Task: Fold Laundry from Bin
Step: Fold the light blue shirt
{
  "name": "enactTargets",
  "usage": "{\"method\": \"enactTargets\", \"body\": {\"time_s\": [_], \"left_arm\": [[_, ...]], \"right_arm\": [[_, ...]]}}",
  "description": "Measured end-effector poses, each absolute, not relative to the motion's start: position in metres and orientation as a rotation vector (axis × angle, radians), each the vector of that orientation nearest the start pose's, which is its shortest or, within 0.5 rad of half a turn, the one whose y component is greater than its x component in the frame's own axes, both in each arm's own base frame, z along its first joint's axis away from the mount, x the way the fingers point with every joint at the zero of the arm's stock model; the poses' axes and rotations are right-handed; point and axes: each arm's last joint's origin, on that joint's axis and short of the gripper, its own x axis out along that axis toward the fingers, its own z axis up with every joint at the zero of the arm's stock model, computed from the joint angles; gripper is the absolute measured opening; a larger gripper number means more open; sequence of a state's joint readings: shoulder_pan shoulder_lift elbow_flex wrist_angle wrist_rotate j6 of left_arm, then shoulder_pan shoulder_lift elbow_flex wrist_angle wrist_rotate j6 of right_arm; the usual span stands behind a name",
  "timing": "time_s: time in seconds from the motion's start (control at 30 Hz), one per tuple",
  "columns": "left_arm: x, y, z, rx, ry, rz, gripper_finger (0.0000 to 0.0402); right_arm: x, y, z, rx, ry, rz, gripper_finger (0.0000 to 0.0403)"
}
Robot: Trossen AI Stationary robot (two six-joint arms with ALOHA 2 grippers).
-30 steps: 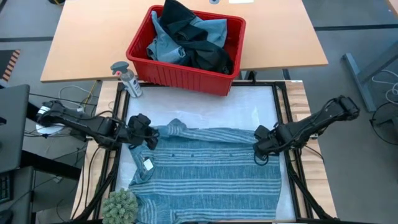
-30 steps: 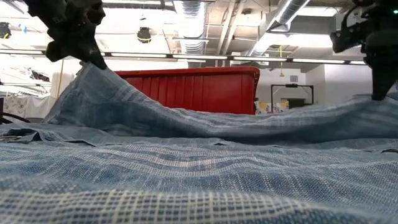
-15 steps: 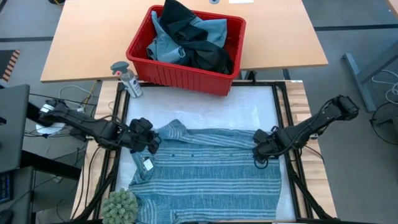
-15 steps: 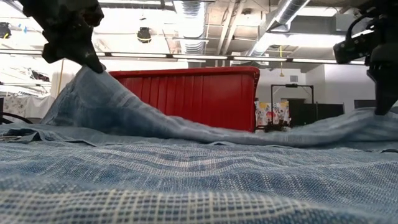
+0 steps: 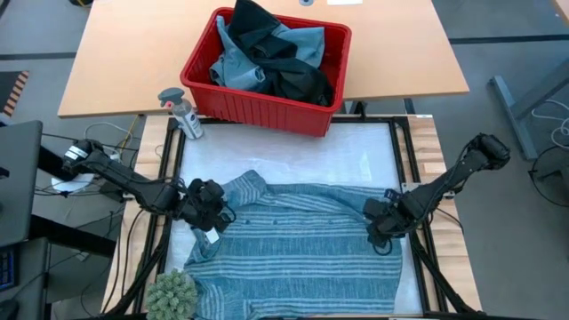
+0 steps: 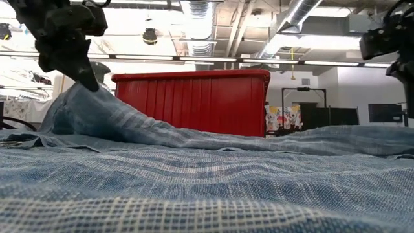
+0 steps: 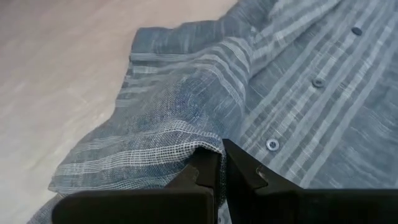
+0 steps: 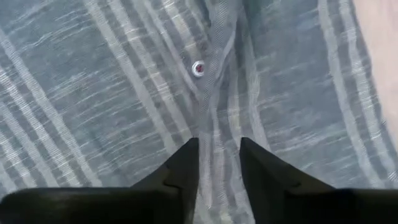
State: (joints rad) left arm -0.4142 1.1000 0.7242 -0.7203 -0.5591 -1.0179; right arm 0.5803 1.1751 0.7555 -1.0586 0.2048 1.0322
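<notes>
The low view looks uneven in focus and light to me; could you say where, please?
Low view: the striped shirt nearest the lens is blurred, the red bin sharper; bright ceiling lights leave both grippers as dark silhouettes. High view: evenly lit.

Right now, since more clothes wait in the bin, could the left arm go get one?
Probably not yet: the left gripper is shut on the striped shirt, well short of the bin.

Grey-blue shirt (image 5: 293, 244) with pale stripes and small pale buttons, red ribbed bin (image 5: 267, 71) beyond the shirt, light blue and black laundry (image 5: 271, 53) inside the bin, fuzzy green plant (image 5: 172, 292) beside the shirt
</notes>
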Motion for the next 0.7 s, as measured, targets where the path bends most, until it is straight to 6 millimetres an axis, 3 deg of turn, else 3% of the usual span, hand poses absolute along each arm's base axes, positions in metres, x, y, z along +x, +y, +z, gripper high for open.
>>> {"method": "enactTargets", "body": {"time_s": [0.13, 0.33, 0.53, 0.7], "left_arm": [[0.181, -0.066, 0.223, -0.411, 0.78, 0.573, 0.0], [0.18, -0.07, 0.223, -0.404, 0.784, 0.554, 0.0], [0.179, -0.071, 0.222, -0.401, 0.786, 0.545, 0.0], [0.179, -0.072, 0.222, -0.378, 0.796, 0.531, 0.0]], "right_arm": [[0.153, 0.093, 0.21, 0.287, 1.241, -0.402, 0.0177], [0.19, 0.085, 0.221, 0.238, 0.986, -0.28, 0.0187], [0.232, 0.048, 0.229, 0.141, 0.784, -0.254, 0.0188], [0.26, 0.018, 0.228, 0.172, 0.681, -0.189, 0.0188]]}}
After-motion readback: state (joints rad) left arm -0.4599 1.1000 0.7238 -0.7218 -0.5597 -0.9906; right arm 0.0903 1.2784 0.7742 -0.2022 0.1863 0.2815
